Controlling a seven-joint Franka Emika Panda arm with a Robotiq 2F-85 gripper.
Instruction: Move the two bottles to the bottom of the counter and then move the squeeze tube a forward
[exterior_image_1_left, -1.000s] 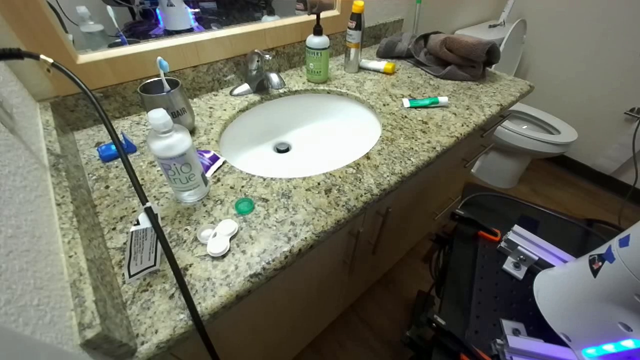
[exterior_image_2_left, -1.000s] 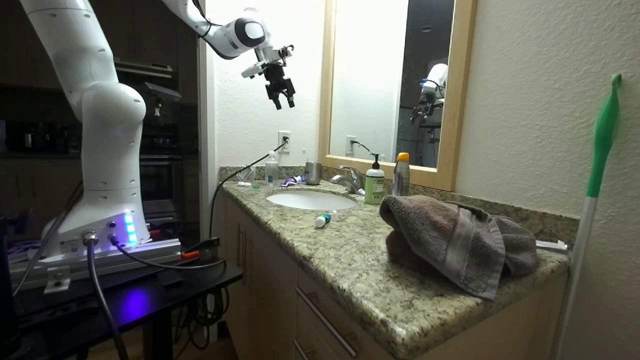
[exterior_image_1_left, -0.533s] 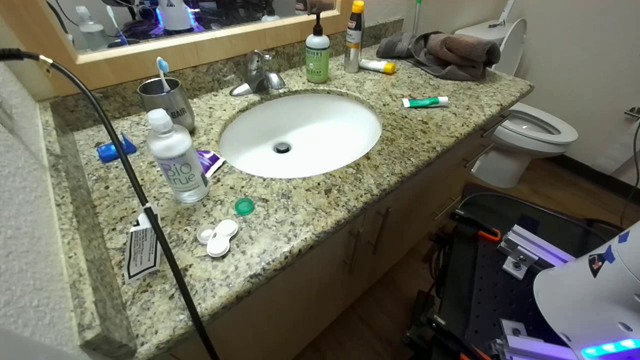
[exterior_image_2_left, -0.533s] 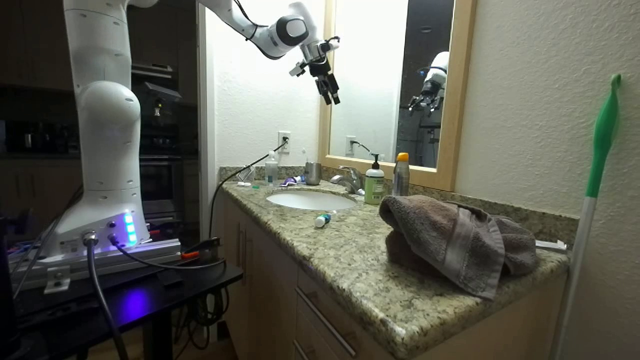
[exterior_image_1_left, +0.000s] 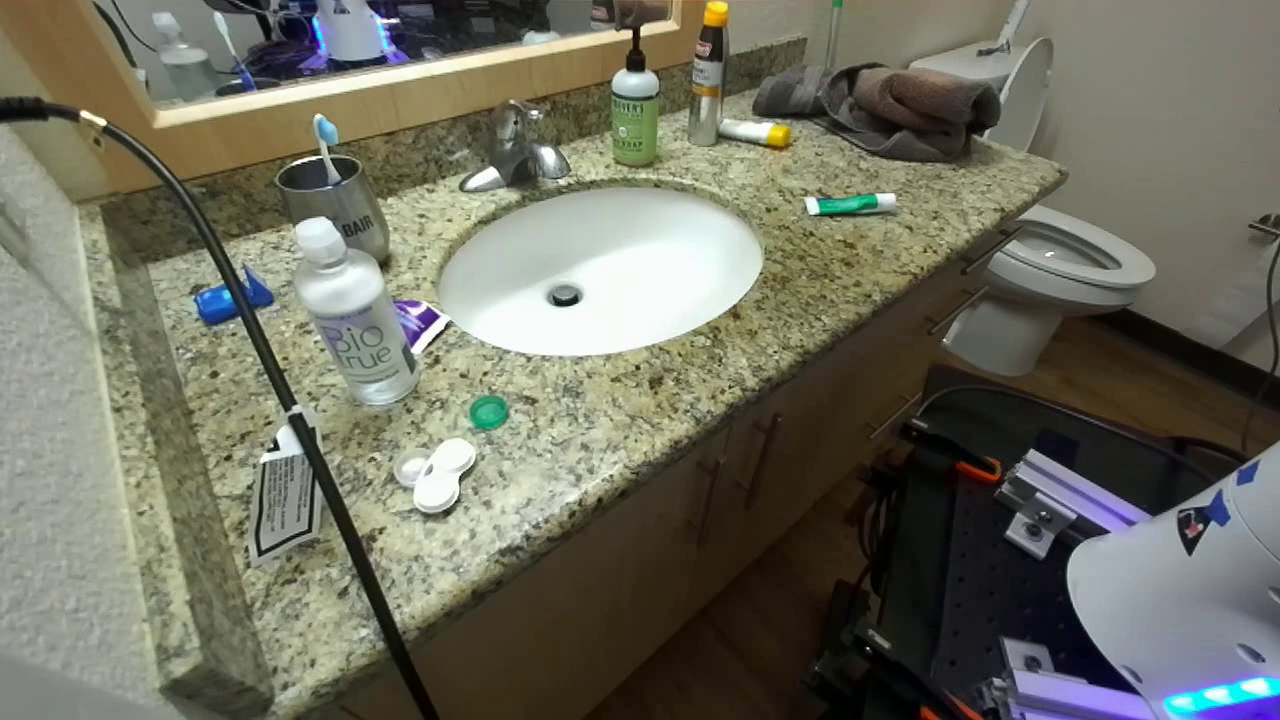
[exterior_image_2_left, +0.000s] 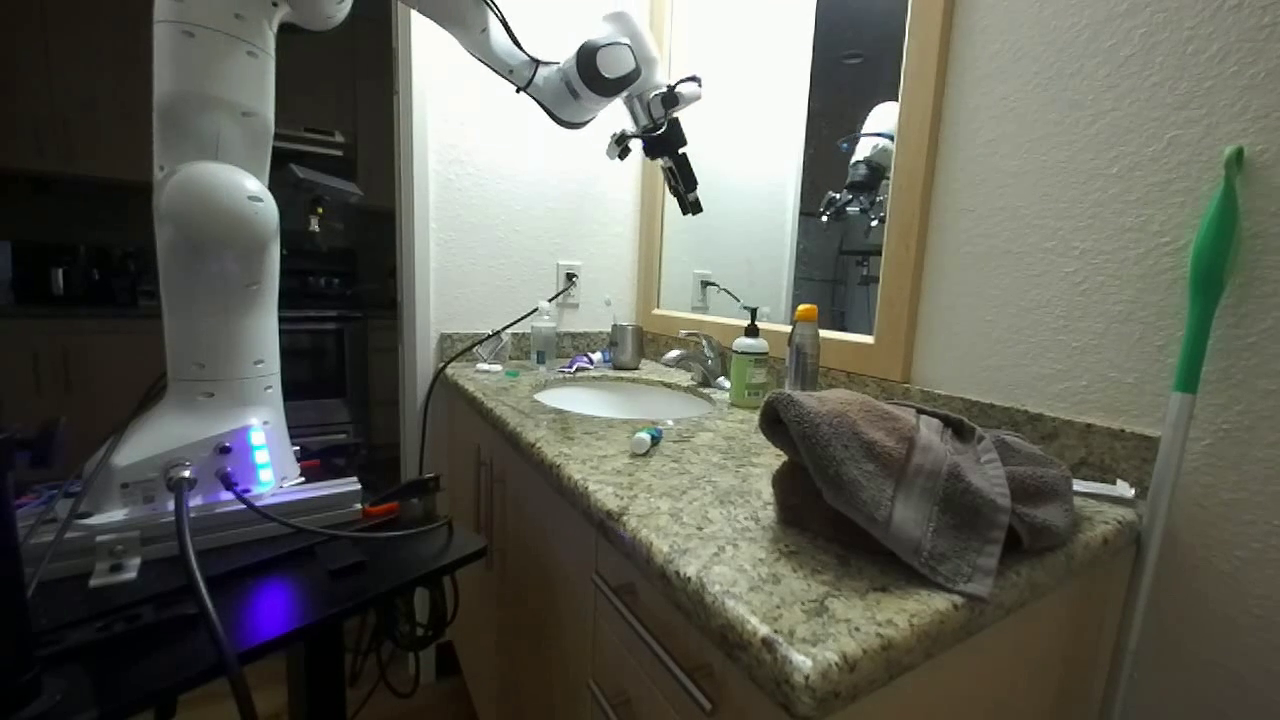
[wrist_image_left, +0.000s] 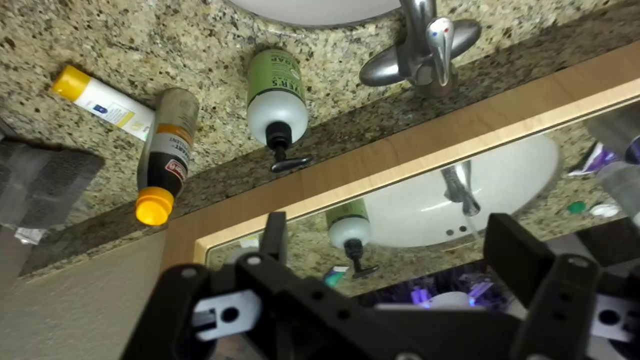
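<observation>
- Speckled granite forms the surface (exterior_image_1_left: 650, 400); a white oval sink (exterior_image_1_left: 620, 240) is set into it, and a wood-framed mirror (exterior_image_2_left: 750, 200) hangs behind.
- Green-labelled soap bottle (exterior_image_1_left: 635, 115): upright at the back of the surface in both exterior views, near the faucet (exterior_image_1_left: 515, 150).
- Slim dark bottle (exterior_image_1_left: 709, 75) with a yellow-orange cap: also upright, near the soap bottle but apart from it.
- White tube (exterior_image_1_left: 752, 132) with a yellow cap: lying just beside the slim dark bottle's base — whether they touch, I cannot tell.
- Green-and-white tube (exterior_image_1_left: 850, 204): lying flat past the end of the sink, nearer the front edge than either bottle.
- Gray towel (exterior_image_1_left: 890, 110): bunched on the surface past the bottles.
- White arm (exterior_image_2_left: 215, 270): in an exterior view it reaches over the surface, the jaws high before the mirror and pointing down at a slant.
- Jaws: released — in the wrist view they stand wide apart, the mirror showing between them.
</observation>
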